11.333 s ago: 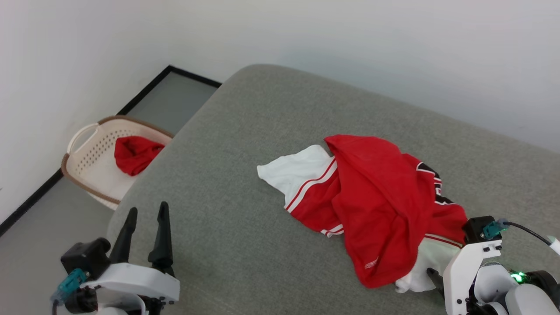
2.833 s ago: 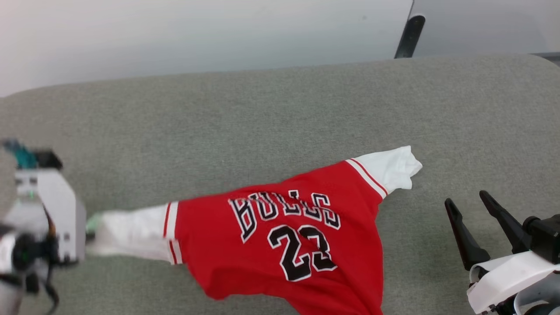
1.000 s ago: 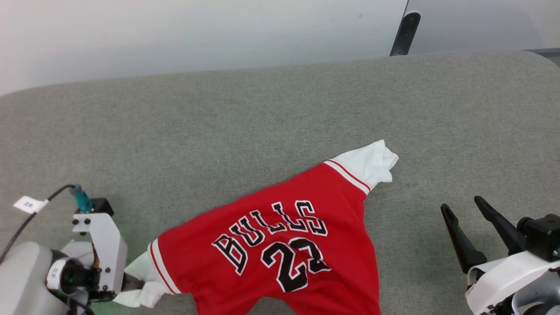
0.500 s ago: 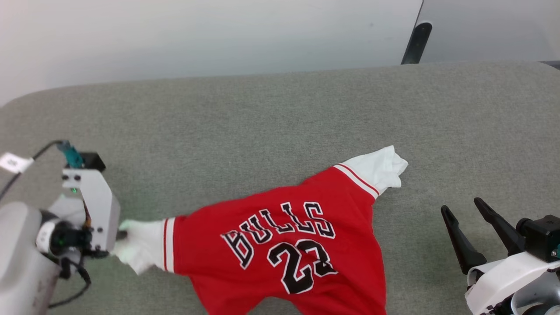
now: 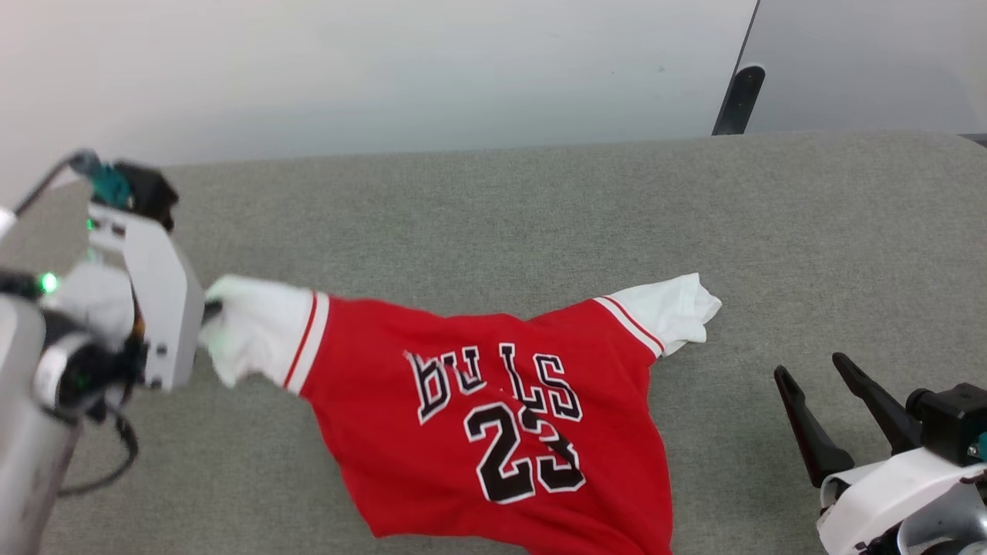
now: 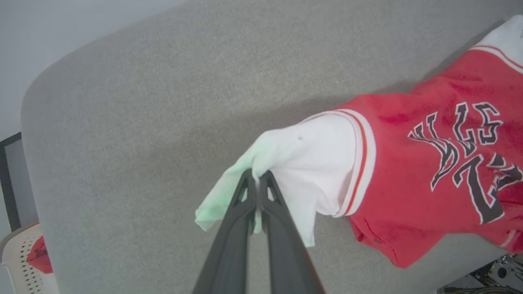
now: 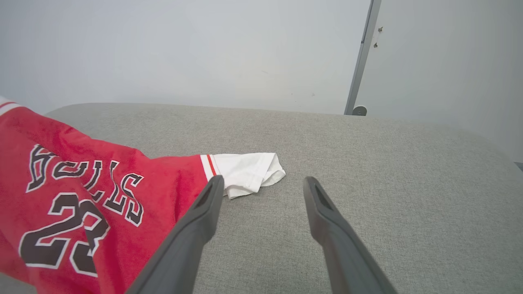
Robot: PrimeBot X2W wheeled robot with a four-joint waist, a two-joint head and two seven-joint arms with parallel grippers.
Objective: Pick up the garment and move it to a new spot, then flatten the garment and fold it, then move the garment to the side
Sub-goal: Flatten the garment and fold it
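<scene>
Closer, left wrist view shows jaws pinching the garment [image 6: 388, 163].

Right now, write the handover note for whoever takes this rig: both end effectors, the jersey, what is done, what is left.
Left end effector: shut on the tip of one white sleeve, which appears lifted off the grey cushion.
Right end effector: open, empty, apart from the cloth, to the right of it.
Garment: opened out on the cushion, number side up, wrinkled; the other white sleeve lies crumpled; the hem runs past the bottom edge of the head view.
Done: garment gripped and spread open.
Left: flatten it, fold it, move it to the side.
</scene>
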